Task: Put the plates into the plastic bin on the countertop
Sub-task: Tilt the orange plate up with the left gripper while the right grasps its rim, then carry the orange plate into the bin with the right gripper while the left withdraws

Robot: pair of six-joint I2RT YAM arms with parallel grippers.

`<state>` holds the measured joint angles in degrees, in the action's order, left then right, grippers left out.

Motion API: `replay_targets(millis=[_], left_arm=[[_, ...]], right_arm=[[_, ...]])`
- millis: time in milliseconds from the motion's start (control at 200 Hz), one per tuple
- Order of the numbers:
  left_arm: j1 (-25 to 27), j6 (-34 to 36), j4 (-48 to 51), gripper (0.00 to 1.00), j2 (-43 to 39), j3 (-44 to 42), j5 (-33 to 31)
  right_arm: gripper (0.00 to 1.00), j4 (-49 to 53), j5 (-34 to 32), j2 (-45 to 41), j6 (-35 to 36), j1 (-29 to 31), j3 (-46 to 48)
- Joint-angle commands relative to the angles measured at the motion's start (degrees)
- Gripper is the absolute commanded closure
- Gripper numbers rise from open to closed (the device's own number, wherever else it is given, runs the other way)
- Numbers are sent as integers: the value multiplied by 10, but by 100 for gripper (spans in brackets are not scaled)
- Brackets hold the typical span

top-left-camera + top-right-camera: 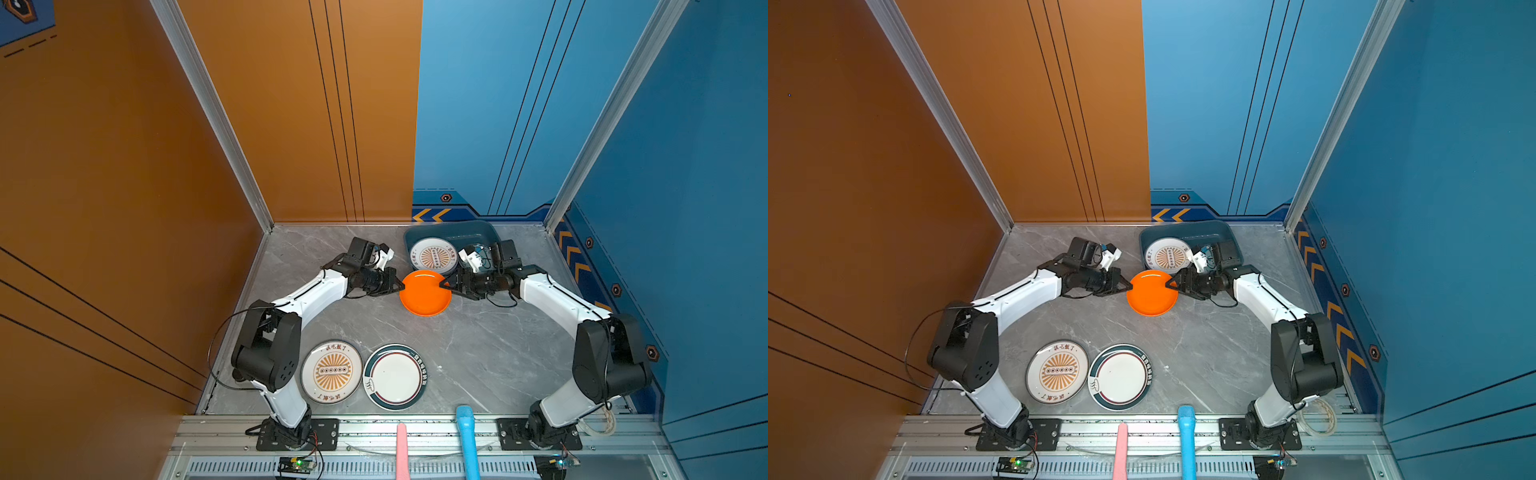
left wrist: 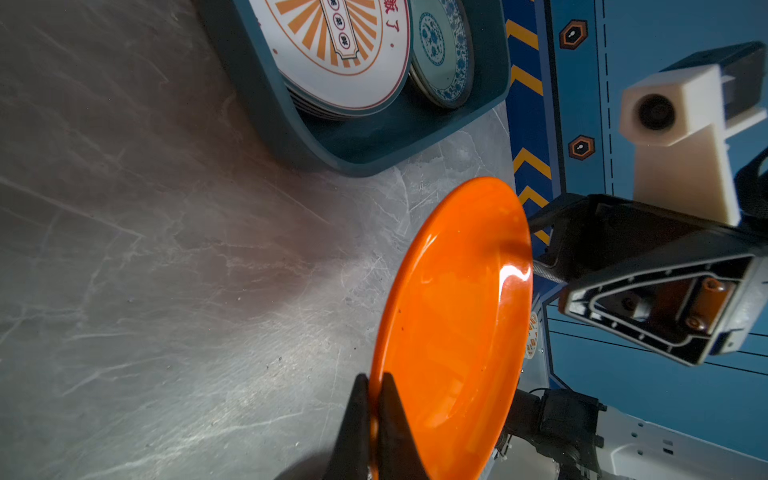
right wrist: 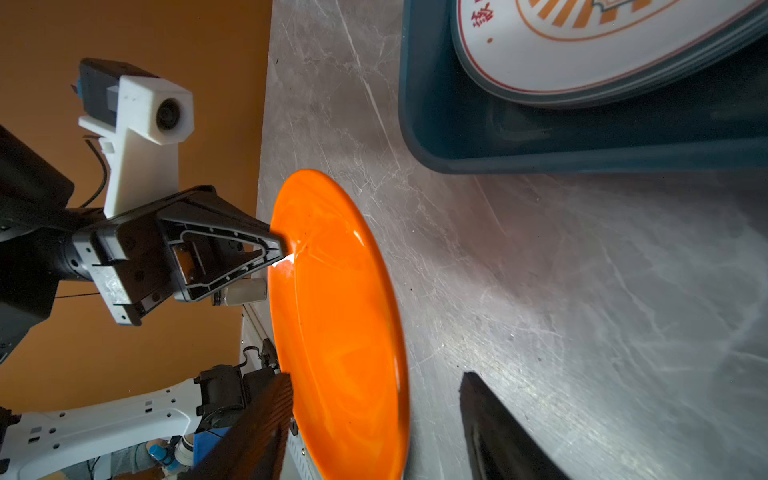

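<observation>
A plain orange plate (image 1: pixel 424 293) (image 1: pixel 1151 293) hangs well above the countertop (image 1: pixel 478 340), in front of the plastic bin (image 1: pixel 453 232) (image 1: pixel 1183 227). My left gripper (image 1: pixel 401 286) (image 2: pixel 375 386) is shut on its left rim. My right gripper (image 1: pixel 441 286) (image 3: pixel 376 376) is open, with one finger on each side of the plate's (image 3: pixel 336 311) right rim and a gap showing. In the bin (image 2: pixel 266 104) a white sunburst plate (image 1: pixel 433 255) (image 2: pixel 332 41) tops a stack beside a blue patterned plate (image 2: pixel 442 54). Near the front lie a second sunburst plate (image 1: pixel 331 372) and a teal-rimmed plate (image 1: pixel 395 376).
A pink handle (image 1: pixel 402 451) and a blue handle (image 1: pixel 467 440) stick over the front rail. A roll of tape (image 1: pixel 1318 417) lies by the right arm's base. Orange and blue walls close in the left, back and right sides.
</observation>
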<state>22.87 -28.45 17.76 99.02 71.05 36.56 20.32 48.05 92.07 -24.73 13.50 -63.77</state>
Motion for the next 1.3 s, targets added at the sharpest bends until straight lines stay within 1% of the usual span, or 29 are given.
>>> replay_targets(millis=[0, 120, 320, 460, 636, 811, 966, 1036, 1111, 1291], left_arm=[[-5, 12, 9, 100, 7, 26, 19], [-6, 12, 11, 100, 12, 33, 17], [-6, 13, 14, 100, 11, 37, 19], [-5, 13, 14, 100, 11, 36, 18], [-5, 14, 14, 100, 12, 34, 16], [-4, 16, 14, 100, 12, 31, 12], [-3, 16, 14, 100, 13, 30, 11], [-3, 16, 14, 100, 13, 30, 9], [-3, 16, 14, 95, 12, 29, 7], [-4, 19, 20, 73, 6, 27, -4]], right_arm=[[41, -14, 12, 12, -5, 7, 8], [50, -15, 12, 14, -6, 13, 11], [63, -19, 12, 21, -9, 20, 11], [69, -24, 11, 26, -15, 27, 10], [79, -28, 9, 26, -22, 36, 6], [87, -26, 6, 24, -26, 38, 2], [97, -22, 6, 20, -26, 38, 1], [100, -21, 3, 20, -26, 38, 1], [100, -18, 0, 21, -24, 38, 4], [100, -2, -16, 20, -18, 34, -2]])
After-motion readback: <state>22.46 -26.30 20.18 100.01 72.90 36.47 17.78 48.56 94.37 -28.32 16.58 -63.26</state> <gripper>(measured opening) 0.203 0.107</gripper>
